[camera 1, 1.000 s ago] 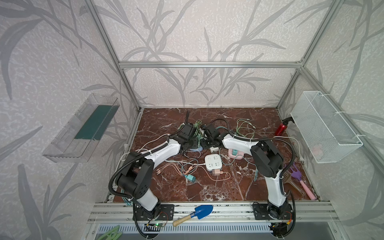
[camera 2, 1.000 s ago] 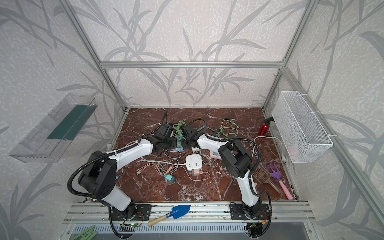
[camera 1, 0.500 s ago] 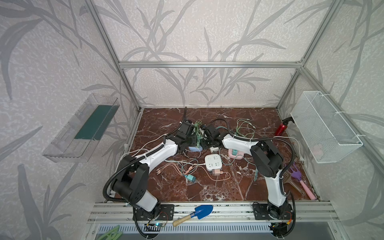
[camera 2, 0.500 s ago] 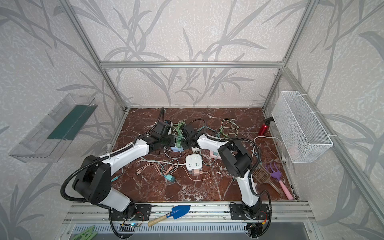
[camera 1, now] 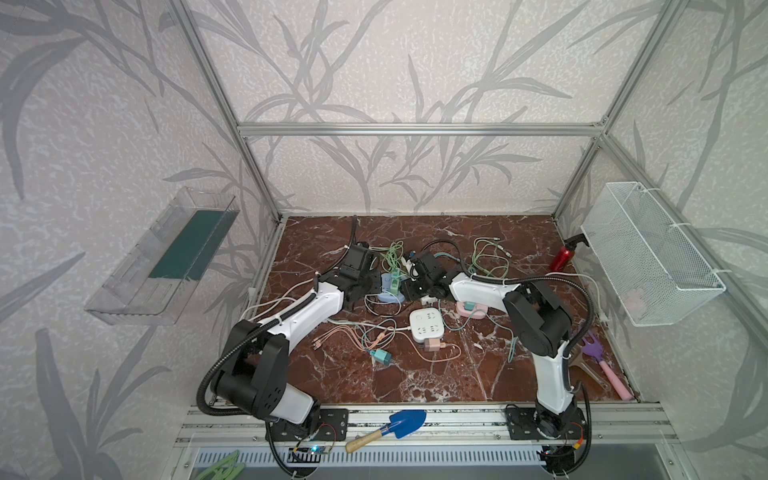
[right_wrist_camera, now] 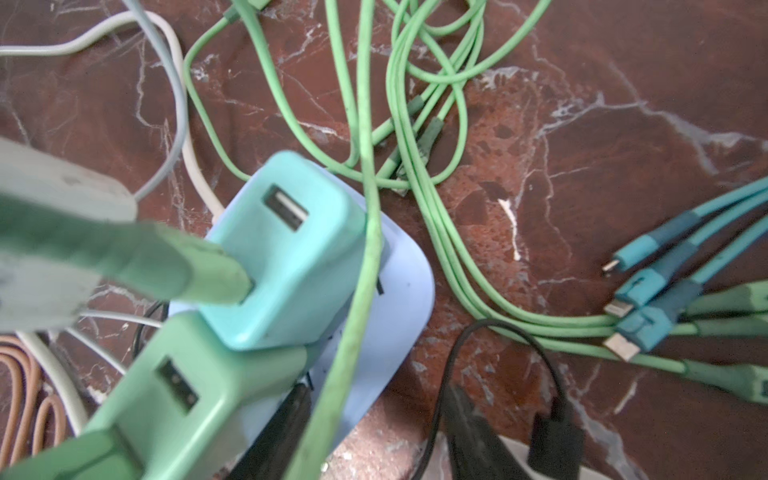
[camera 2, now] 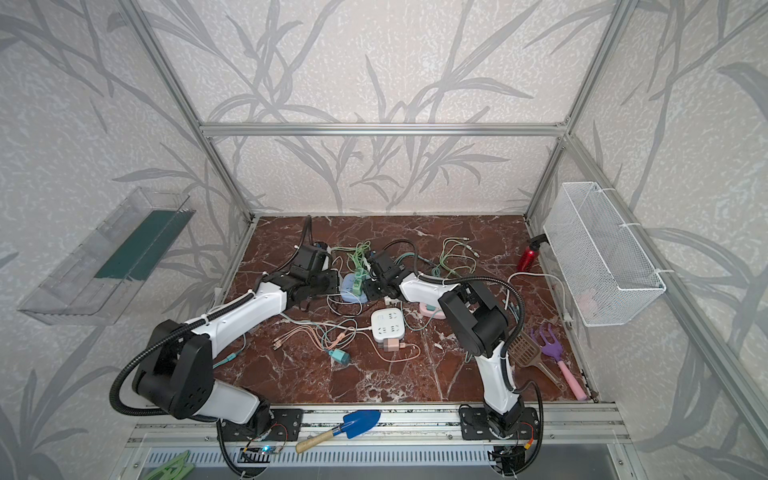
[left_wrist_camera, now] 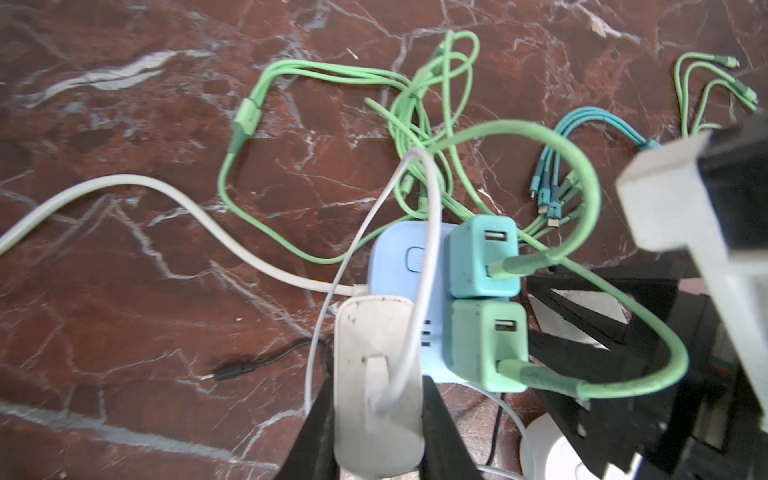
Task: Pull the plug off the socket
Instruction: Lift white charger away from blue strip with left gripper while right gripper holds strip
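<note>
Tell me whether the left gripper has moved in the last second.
Yes. The left gripper, shut on the white plug, shifted left, away from the white power cube.

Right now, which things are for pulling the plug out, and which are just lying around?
For the job: white plug, blue socket, left gripper shut on the plug, right gripper by the socket.
Just lying about: shovel, rake, red bottle, white cube, basket.
</note>
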